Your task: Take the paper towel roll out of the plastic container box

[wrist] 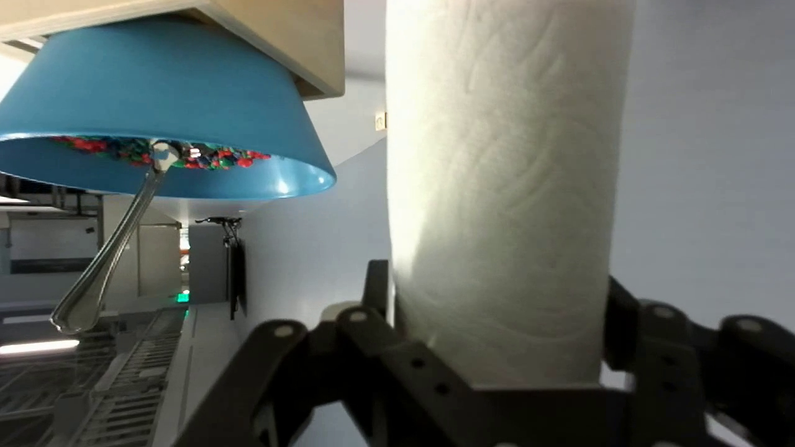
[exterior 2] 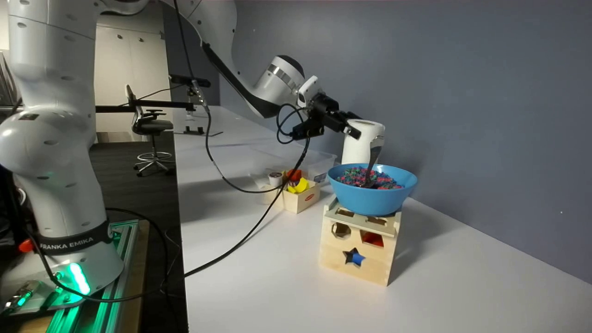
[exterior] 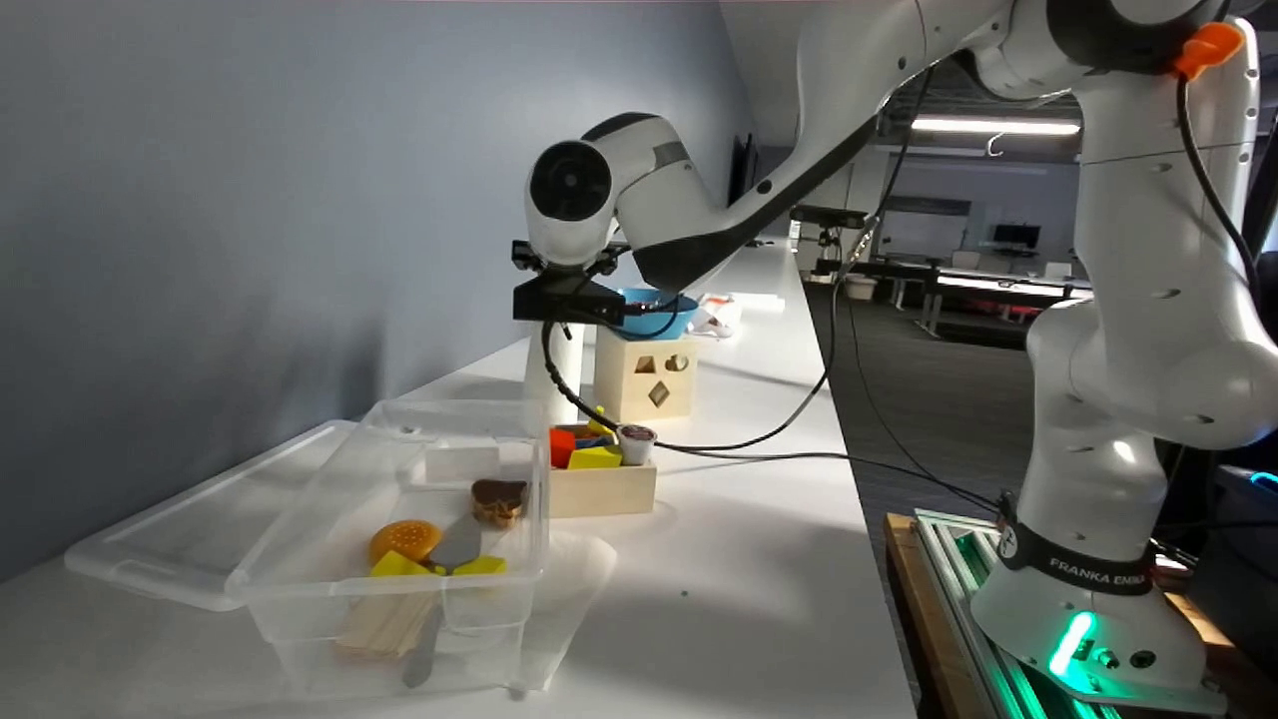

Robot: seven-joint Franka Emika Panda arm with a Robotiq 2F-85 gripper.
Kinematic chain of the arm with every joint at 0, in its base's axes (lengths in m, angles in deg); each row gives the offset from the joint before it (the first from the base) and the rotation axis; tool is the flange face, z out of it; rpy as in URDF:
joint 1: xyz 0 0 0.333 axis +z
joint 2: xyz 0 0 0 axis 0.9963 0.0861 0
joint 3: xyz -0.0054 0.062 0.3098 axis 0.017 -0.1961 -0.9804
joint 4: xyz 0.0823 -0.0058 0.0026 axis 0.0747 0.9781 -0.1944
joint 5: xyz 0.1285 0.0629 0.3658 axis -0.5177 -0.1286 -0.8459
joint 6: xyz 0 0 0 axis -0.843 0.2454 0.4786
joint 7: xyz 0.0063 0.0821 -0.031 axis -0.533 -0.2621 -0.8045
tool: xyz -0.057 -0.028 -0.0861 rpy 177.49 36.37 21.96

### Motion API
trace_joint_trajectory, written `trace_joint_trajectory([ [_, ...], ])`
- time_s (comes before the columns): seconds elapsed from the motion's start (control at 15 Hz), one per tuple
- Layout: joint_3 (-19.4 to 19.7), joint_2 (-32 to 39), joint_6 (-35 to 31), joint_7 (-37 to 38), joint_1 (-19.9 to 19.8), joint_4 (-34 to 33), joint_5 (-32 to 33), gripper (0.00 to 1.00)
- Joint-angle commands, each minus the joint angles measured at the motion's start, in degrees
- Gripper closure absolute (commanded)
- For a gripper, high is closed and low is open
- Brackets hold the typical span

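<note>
The white paper towel roll (exterior: 555, 374) (exterior 2: 360, 147) stands about upright on the table just outside the clear plastic container box (exterior: 394, 589), beside the wooden block. In the wrist view the roll (wrist: 509, 161) fills the middle. My gripper (exterior 2: 355, 126) reaches in level near the roll's top, one finger on each side. In the wrist view the right finger lies against the roll, and a thin bright slit shows between the left finger and the roll, so the gripper (wrist: 497, 282) looks open around it. The roll's base is partly hidden in both exterior views.
The box holds an orange toy bun (exterior: 404, 541) and other toys. A flat clear lid (exterior: 190, 509) lies behind it along the wall. A blue bowl (exterior 2: 370, 199) with a spoon sits on the wooden shape block (exterior 2: 356, 245). A toy tray (exterior: 601, 491) stands close by. Cable loops hang from the arm.
</note>
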Motion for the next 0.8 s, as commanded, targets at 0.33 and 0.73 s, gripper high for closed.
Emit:
trace_joint_trajectory([
  [0.33, -2.35, -5.76, -0.29, -0.55, 1.70, -0.15, -7.23, 0.00],
  [0.73, -2.51, -18.06, -10.53, -3.09, 1.78, 2.89, -24.14, 0.00],
])
